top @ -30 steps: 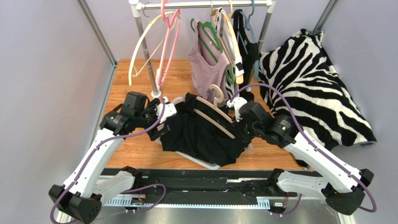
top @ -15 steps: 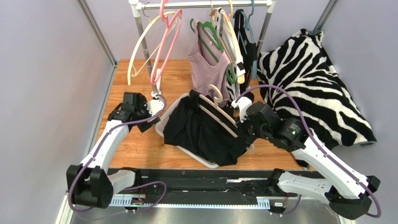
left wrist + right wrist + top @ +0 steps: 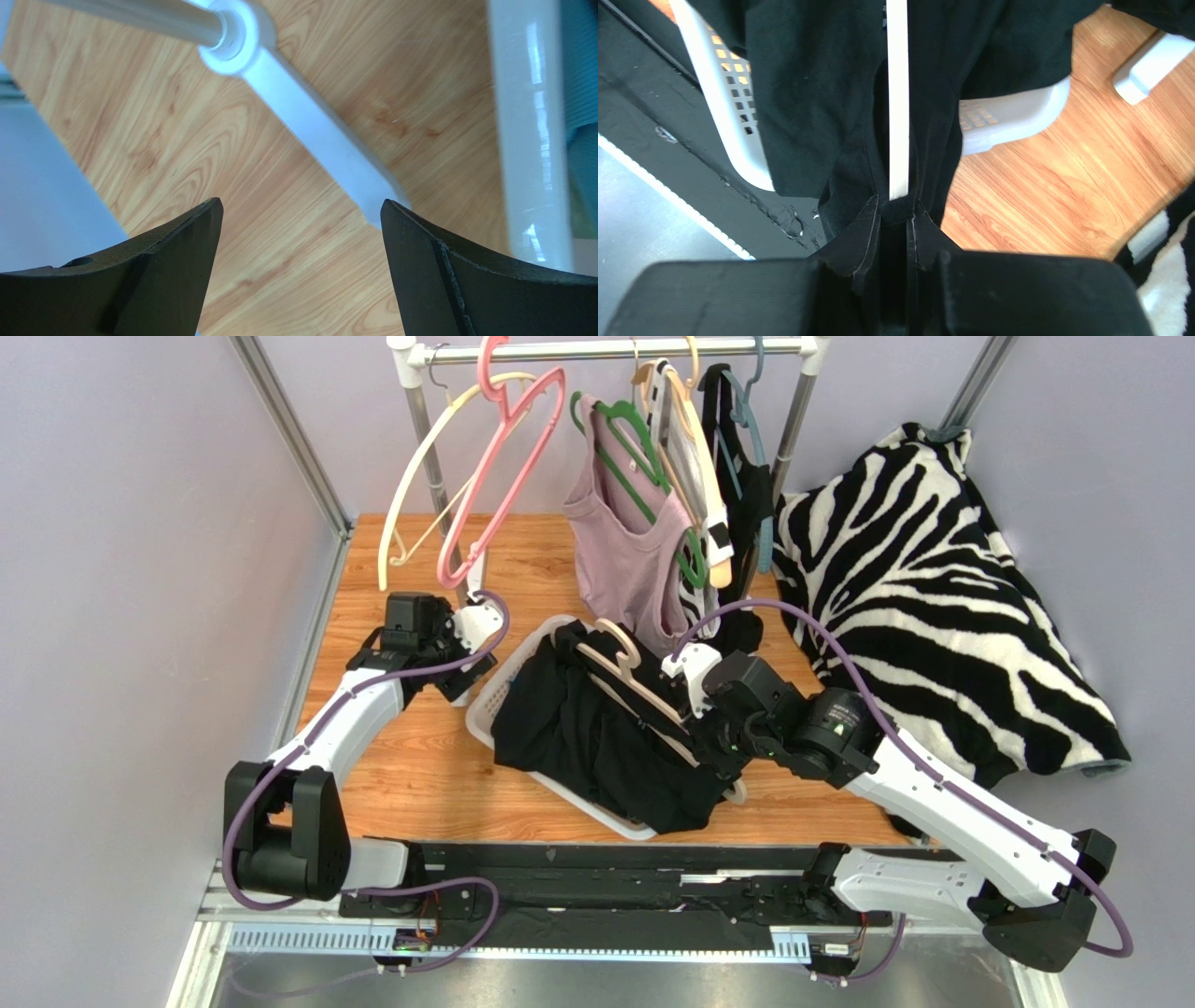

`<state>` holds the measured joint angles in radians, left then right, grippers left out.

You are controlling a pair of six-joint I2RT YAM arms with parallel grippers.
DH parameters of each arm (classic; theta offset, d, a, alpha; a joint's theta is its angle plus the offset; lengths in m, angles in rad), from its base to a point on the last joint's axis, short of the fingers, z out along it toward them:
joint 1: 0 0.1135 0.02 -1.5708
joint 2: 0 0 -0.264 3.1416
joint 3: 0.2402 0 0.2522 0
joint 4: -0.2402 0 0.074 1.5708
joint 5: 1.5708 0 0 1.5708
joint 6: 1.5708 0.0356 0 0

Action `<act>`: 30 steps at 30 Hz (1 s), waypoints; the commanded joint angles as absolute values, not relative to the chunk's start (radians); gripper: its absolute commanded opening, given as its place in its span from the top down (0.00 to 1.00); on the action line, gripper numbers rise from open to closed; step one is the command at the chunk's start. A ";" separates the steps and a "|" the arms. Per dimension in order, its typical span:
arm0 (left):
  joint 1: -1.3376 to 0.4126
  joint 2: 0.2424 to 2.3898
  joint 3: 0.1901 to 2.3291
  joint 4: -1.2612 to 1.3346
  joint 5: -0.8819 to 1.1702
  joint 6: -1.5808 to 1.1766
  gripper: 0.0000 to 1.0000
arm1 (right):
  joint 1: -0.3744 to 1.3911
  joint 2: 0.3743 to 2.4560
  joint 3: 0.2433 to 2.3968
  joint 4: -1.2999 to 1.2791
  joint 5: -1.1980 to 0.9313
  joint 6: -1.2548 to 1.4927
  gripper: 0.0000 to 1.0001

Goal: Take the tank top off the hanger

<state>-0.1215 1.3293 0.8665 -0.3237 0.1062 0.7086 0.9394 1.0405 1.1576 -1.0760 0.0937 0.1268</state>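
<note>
**Tank top on its hanger, draped over the basket**

In the top view we see the black tank top (image 3: 596,735) at centre frame. It's threaded on the pale wooden hanger (image 3: 634,689) and slumped into and over the white perforated plastic laundry basket (image 3: 484,703), which sits on the wood-grain table (image 3: 407,784).

R side: the right gripper (image 3: 896,210) comes in from lower right. In the wrist view its jaws are pinched tight on the end of the hanger bar, w/ black cloth bunched around the contact. We can't tell if cloth is also caught betw. the fingers. The hanger bar runs straight up frame from the fingertips, black fabric hanging on both sides.

L side: the left gripper (image 3: 302,217) is at centre left in the top view, just beside the basket's left corner, apart from the garment. Its jaws stand wide w/ nothing betw. them. Bare table, the white foot of the rack post (image 3: 309,119) and the basket rim show thru the gap.

Upper frame: a metal clothes rail (image 3: 617,350) carries a pink plastic hanger (image 3: 494,469) and a mauve top (image 3: 624,546). A zebra-print blanket (image 3: 940,602) is at right.
</note>
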 commanded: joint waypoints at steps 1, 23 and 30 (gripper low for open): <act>-0.115 1.315 0.904 -0.350 0.317 0.698 0.09 | 0.960 1.055 1.175 -1.000 0.046 0.124 1.00; -0.118 1.100 0.850 -0.914 0.721 1.091 0.11 | 1.005 1.088 1.146 -0.896 -0.218 0.166 1.00; -0.140 1.068 0.810 -0.945 0.738 1.098 0.11 | 1.094 1.054 1.035 -0.885 -0.279 0.248 1.00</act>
<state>-0.1200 1.0946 0.8268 -0.8833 0.6651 1.0550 1.0363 1.0809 1.0641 -0.9154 -0.1669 0.1932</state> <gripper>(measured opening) 0.890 0.124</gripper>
